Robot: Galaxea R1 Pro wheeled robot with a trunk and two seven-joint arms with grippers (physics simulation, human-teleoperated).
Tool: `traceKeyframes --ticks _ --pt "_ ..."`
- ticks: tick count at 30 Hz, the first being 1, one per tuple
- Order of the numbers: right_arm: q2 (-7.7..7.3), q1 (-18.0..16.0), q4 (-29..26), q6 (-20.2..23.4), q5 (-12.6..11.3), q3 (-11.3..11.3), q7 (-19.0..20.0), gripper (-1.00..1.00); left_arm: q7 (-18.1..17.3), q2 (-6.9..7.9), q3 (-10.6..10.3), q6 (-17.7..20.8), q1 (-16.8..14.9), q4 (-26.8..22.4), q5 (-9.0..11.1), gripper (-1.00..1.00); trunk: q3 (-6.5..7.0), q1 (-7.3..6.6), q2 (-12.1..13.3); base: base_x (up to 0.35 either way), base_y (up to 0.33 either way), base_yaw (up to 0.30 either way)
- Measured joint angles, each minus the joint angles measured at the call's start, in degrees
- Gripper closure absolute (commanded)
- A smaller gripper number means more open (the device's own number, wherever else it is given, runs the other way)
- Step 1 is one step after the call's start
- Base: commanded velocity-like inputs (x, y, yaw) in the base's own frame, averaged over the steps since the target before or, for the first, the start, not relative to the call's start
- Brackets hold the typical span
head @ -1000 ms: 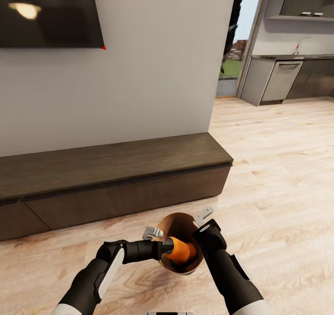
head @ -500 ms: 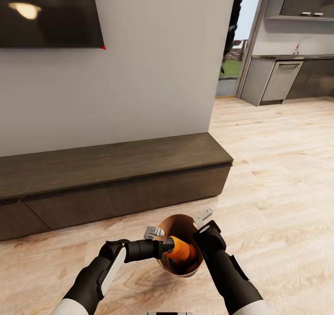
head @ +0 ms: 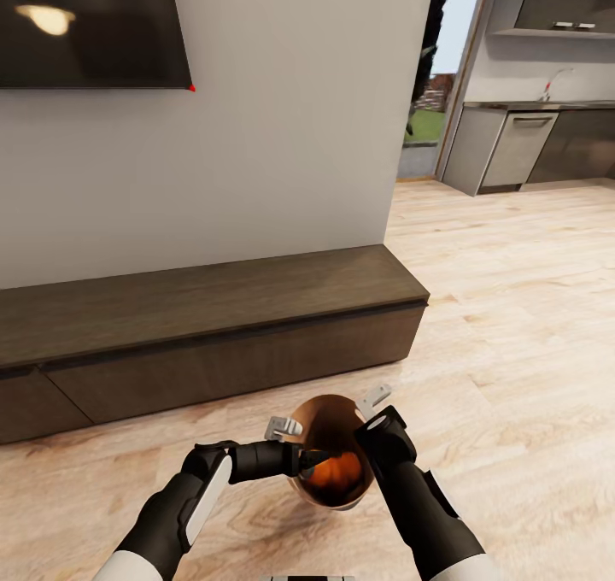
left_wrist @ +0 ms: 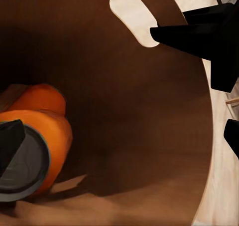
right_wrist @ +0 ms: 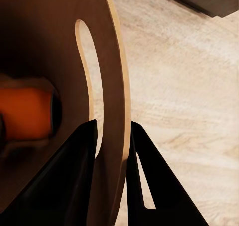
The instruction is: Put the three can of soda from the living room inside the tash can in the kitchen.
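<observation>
An orange can of soda (head: 338,472) lies on its side at the bottom of a round brown wooden bucket (head: 318,410) held low in front of me. The left wrist view shows the can (left_wrist: 47,131) with its dark grey top toward the camera. My left gripper (head: 313,458) reaches over the rim into the bucket, open and holding nothing; one black finger (left_wrist: 9,142) overlaps the can's top. My right gripper (right_wrist: 112,122) is shut on the bucket's wall (right_wrist: 112,61) beside a handle slot. The trash can is out of view.
A long dark low cabinet (head: 205,325) runs along the grey wall ahead, under a wall screen (head: 90,21). To the right, light wood floor (head: 512,308) leads to kitchen cabinets (head: 521,145) and a counter with a tap.
The orange can has left my left gripper and dropped deeper into the bucket. The left fingers have opened. The right arm and the bucket hold still.
</observation>
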Motion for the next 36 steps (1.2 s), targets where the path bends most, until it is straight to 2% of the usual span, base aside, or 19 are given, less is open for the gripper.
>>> traceKeyframes --ticks 18,22,27,29,31,36 --pt "-0.02 0.1 -0.8 0.0 -0.3 0.0 0.0 1.00 -0.5 0.26 0.0 0.2 0.1 -1.0 -0.1 -1.00 0.00 0.00 0.0 0.000 0.000 0.000" --pt "-0.01 0.2 -0.8 0.2 -1.7 0.0 0.1 1.00 -0.4 0.55 0.1 0.7 0.2 -4.2 -0.3 -1.00 0.00 0.00 0.0 0.000 0.000 0.000" --pt "-0.01 0.3 -0.7 0.1 -0.8 0.0 0.0 1.00 -0.6 0.61 0.2 1.1 0.2 -8.0 0.0 -1.00 0.00 0.00 0.0 0.000 0.000 0.000" --pt "-0.01 0.3 -0.7 0.1 -1.1 0.0 0.0 1.00 -0.9 0.61 0.3 1.7 0.2 -10.3 0.1 -1.00 0.00 0.00 0.0 0.000 0.000 0.000" --pt "-0.01 0.3 -0.7 0.1 -1.4 0.0 0.0 1.00 -1.1 0.68 0.6 3.5 0.2 -15.5 0.2 -1.00 0.00 0.00 0.0 0.000 0.000 0.000" --pt "-0.01 0.3 -0.7 0.1 -1.0 0.0 0.0 1.00 -1.3 0.85 0.8 6.0 0.3 -20.8 0.2 -1.00 0.00 0.00 0.0 0.000 0.000 0.000"
